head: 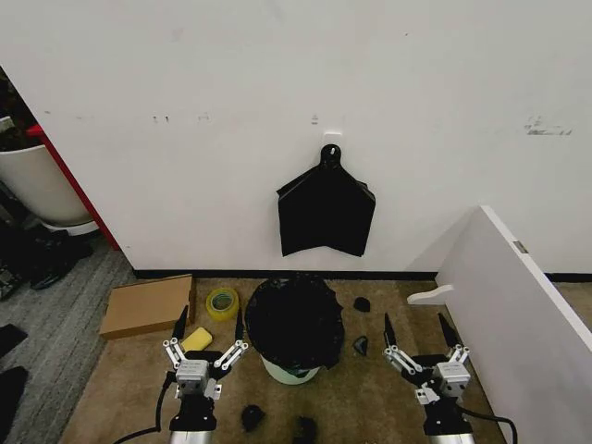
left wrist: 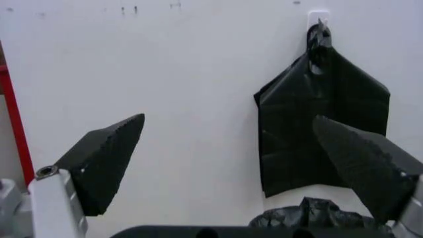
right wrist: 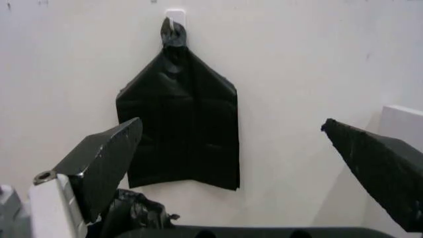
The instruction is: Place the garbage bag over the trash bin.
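We see the garbage bag [head: 294, 319] draped over the trash bin [head: 291, 371], between our open, empty left hand [head: 209, 326] and right hand [head: 414, 329].

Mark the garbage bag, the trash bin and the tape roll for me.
Crinkly glossy black plastic garbage bag [head: 294, 319], head view: rumpled top.
Round white plastic trash bin [head: 289, 373], head view: exposed lower wall.
Yellow tape roll [head: 222, 303], head view: ring's rim.

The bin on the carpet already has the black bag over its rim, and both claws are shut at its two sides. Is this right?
Not quite: the head view shows the left claw and right claw open and empty. The rest holds: the bag covers the bin between them.
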